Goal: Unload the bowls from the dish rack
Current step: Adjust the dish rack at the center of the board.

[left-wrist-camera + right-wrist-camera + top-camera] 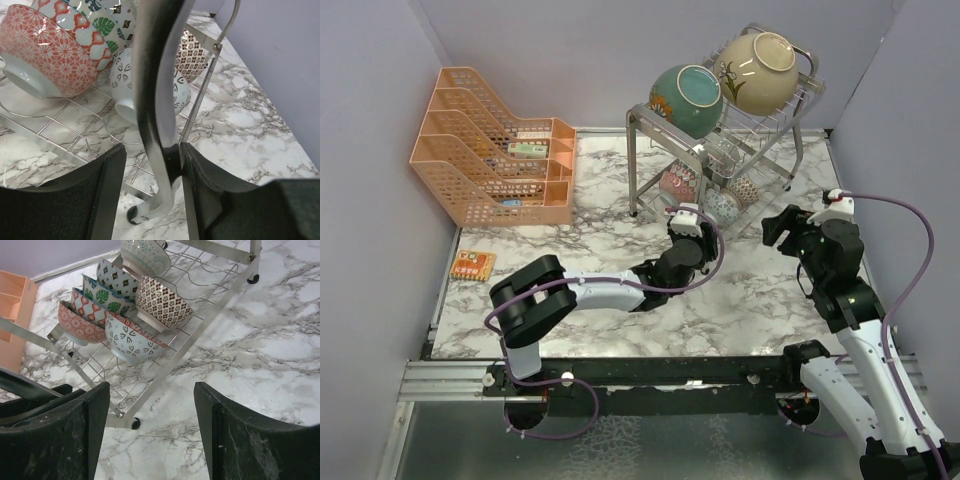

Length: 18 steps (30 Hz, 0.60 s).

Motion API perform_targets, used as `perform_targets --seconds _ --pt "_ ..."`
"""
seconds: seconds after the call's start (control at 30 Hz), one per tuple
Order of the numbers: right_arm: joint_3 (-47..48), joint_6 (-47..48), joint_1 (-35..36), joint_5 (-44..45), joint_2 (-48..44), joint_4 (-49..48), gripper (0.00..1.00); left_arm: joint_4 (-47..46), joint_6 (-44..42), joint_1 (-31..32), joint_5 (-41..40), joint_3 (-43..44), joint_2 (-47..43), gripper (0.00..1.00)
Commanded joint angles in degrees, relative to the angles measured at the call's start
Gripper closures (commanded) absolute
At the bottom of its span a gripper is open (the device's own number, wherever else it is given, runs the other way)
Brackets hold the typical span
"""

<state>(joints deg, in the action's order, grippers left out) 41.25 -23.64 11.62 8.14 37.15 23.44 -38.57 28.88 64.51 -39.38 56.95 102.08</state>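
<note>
teal bowl [687, 98] shows only in the top external view.

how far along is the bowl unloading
Done: nothing, as no bowl shows outside the dish rack. In hand: nothing. The left gripper is open around a rack leg, and the right gripper hangs open and empty. Left: the teal bowl and cream bowl on the top tier, and the small bowls on the lower tier.

Rack [633, 165] set at rear right; large bowls [686, 100] held on top tier, small bowls [131, 337] below; organizer [485, 160] placed left.
</note>
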Motion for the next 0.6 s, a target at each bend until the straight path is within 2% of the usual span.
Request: perform_targets --seconds 0.0,0.17,0.43,0.57 --pt "0.32 1.1 0.07 -0.5 0.39 -0.19 0.32 7.42 2.01 0.02 -6.12 1.87 -0.3 0.53" --pt "0.05 1.1 0.06 -1.82 1.2 -0.65 0.31 10.89 2.27 -0.13 -9.32 1.78 -1.61 0.61" --pt "-0.16 0.96 0.03 -3.71 1.92 -0.93 0.28 15.92 7.44 -4.46 -9.5 -2.61 -7.97 0.61" --pt "0.09 1.32 0.07 -8.5 2.73 -1.65 0.26 17.89 8.25 -7.51 -8.73 -5.27 -11.68 0.61"
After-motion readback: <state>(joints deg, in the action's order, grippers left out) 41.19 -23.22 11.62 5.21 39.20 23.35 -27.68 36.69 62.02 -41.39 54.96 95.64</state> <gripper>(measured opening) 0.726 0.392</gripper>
